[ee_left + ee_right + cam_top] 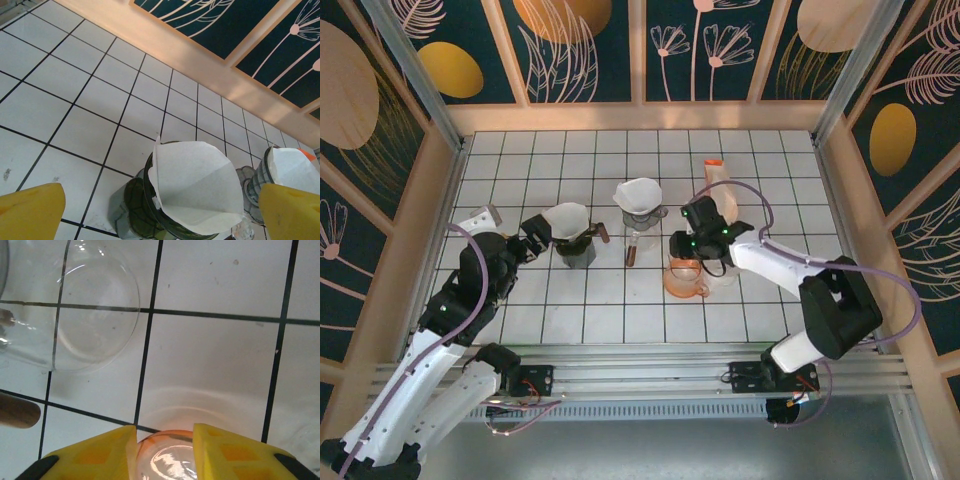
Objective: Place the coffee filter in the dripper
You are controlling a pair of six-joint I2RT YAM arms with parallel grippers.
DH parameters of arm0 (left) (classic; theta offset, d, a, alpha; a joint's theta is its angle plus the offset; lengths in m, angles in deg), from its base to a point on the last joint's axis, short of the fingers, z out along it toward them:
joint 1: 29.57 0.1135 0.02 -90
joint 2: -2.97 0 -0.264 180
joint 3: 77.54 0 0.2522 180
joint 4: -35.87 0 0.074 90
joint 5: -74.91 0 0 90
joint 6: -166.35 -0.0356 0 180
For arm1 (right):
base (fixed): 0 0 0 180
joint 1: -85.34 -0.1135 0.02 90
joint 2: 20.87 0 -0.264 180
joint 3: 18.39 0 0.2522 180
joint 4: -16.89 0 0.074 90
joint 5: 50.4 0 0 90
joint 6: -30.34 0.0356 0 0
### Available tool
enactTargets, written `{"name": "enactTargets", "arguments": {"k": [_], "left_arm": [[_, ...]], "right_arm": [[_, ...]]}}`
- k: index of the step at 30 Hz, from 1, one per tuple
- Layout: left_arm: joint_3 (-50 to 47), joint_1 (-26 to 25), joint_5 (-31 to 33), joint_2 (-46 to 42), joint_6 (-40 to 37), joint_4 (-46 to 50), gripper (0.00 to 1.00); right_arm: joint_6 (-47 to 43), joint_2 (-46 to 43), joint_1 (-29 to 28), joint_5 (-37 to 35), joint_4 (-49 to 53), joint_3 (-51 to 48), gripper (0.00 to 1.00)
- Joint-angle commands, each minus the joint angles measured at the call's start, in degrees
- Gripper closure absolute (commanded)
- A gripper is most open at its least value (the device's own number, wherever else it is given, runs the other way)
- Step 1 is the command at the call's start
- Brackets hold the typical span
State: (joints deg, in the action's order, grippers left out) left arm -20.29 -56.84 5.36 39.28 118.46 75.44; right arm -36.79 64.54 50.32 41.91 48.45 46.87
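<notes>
Far left, we saw the left claw released, jaws wide apart. On the wrist cam its yellow fingers sat at the two bottom corners, clear of everything. Just ahead of it stood the dark green round dripper on the white tiled table. A white paper coffee filter sat in it, opened into a cone, top edge well above the rim.

Centre now: we had a second white paper filter sitting in a clear ribbed glass dripper, w/ a brown wooden handle just below it.

Right of that, the right claw pointed down at the orange translucent dripper. Its wrist cam showed the yellow fingers opening around a curved orange part of that dripper, one finger each side. A clear round glass vessel stood just beyond. Behind the claw was a pale object w/ an orange top; we couldn't tell what it was.
</notes>
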Motion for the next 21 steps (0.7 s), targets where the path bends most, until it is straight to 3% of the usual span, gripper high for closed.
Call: {"name": "enactTargets", "arguments": {"k": [1, 5, 8, 21], "left_arm": [[-0.2, 0.4, 0.7, 0.2, -0.2, 0.1, 0.01], [-0.3, 0.4, 0.6, 0.5, -0.2, -0.1, 0.01], [-0.3, 0.4, 0.7, 0.4, -0.3, 0.0, 0.01], [-0.9, 0.4, 0.8, 0.2, -0.2, 0.1, 0.01]], "right_arm": [[2.5, -2.8, -1.2, -3.4, -0.6, -1.8, 0.6], [3.2, -6.0, -1.2, -4.2, -1.0, -2.5, 0.4], [4.5, -7.1, -1.2, -1.7, -1.3, -3.3, 0.34], [11.6, -11.0, -7.5, 0.8, -3.0, -8.7, 0.32]]}}
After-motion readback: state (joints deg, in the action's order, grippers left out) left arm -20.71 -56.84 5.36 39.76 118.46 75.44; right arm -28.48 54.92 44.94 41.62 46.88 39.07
